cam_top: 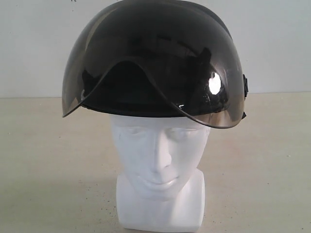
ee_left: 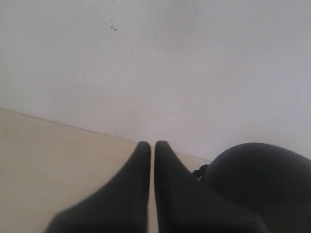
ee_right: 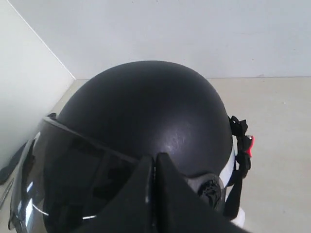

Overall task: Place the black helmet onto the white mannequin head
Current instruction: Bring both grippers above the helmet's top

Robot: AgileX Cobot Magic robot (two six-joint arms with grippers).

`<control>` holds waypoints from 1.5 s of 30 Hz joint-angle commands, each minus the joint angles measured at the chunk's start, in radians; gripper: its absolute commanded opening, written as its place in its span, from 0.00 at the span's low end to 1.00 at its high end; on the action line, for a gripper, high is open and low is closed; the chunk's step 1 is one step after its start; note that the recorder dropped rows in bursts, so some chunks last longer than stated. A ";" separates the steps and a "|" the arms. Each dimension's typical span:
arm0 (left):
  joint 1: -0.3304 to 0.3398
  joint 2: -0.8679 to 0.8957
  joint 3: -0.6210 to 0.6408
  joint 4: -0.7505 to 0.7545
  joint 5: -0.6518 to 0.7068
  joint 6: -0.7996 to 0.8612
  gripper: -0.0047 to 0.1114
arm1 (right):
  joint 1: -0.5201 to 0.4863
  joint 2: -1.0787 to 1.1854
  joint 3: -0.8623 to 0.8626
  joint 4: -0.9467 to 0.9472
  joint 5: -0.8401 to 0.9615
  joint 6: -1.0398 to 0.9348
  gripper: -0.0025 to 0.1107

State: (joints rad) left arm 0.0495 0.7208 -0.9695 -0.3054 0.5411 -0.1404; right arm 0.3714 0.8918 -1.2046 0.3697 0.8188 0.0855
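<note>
Both grippers are shut and empty. The left gripper (ee_left: 152,144) has its jaws pressed together in free air, with the black helmet (cam_top: 155,48) just beside it and apart from it. The right gripper (ee_right: 154,158) is also closed flat and hovers by the shell near the top edge of the visor (cam_top: 146,68); can't tell if it touches. In the exterior view the helmet fills the upper centre, sitting on the white mannequin head (cam_top: 158,155) at lower centre, which stands on the beige table (cam_top: 43,160). The rim covers the brow and the face is clear below it. The visor's lower edge dips toward the right of frame, so it looks slightly skewed. Placement looks essentially done; what's left is maybe squaring it up and pulling the arms clear.
</note>
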 commanded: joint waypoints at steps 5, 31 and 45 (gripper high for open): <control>0.000 0.119 -0.189 0.003 0.081 0.213 0.08 | -0.003 0.058 -0.016 0.044 -0.064 0.008 0.02; 0.051 0.627 -0.523 -0.660 0.680 0.859 0.08 | -0.326 0.368 -0.056 0.936 0.363 -0.693 0.02; 0.079 0.688 -0.521 -0.778 0.680 0.930 0.08 | -0.289 0.408 -0.056 0.991 0.301 -0.802 0.02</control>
State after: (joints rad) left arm 0.1292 1.3833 -1.4853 -1.0437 1.2169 0.7699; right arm 0.0807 1.2915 -1.2542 1.3399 1.1271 -0.7015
